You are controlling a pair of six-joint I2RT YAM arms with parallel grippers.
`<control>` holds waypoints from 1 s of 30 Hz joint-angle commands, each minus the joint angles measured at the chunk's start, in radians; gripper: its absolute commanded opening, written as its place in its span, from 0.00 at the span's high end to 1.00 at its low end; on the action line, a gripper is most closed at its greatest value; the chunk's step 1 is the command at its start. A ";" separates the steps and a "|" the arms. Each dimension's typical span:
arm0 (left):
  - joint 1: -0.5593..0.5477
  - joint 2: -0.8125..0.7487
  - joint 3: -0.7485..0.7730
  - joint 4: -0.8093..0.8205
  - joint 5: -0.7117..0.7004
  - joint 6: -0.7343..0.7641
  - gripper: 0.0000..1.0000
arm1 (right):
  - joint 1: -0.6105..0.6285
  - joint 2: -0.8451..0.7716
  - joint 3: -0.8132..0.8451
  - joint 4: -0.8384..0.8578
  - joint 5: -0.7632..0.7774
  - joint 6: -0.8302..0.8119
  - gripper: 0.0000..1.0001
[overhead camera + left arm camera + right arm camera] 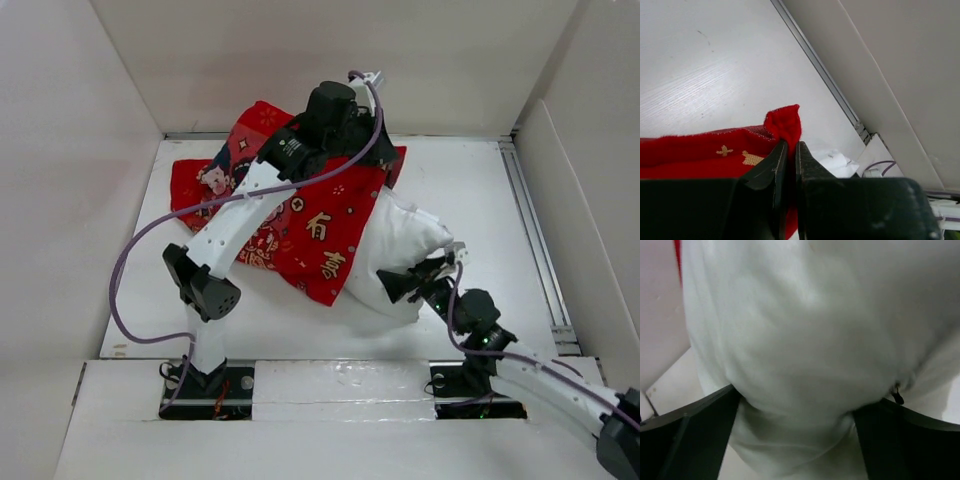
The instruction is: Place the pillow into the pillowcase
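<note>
The red pillowcase (320,235) with gold characters is draped over the far left part of the white pillow (405,245) at the table's middle. My left gripper (372,150) reaches over to the far side and is shut on the pillowcase's red corner (785,122), which sticks up between its fingers (791,145). At the pillow's near end my right gripper (415,278) is open wide. In its wrist view the pillow (805,315) bulges between the two black fingers (800,405) and fills the frame.
White walls close in the table (250,320) on the left, back and right. A metal rail (535,240) runs along the right edge, and another lies at the back wall's foot (830,85). The left arm's purple cable (130,260) loops out to the left.
</note>
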 commanded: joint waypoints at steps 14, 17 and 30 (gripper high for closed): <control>-0.146 -0.027 0.291 0.006 0.243 0.025 1.00 | 0.008 0.381 0.595 0.297 -0.278 -0.211 1.00; -0.146 -0.073 0.282 -0.031 0.243 0.036 1.00 | 0.008 0.502 0.588 0.265 -0.129 -0.246 1.00; -0.146 -0.179 0.238 -0.132 0.144 0.117 1.00 | -0.030 0.842 0.272 0.729 -0.111 -0.108 1.00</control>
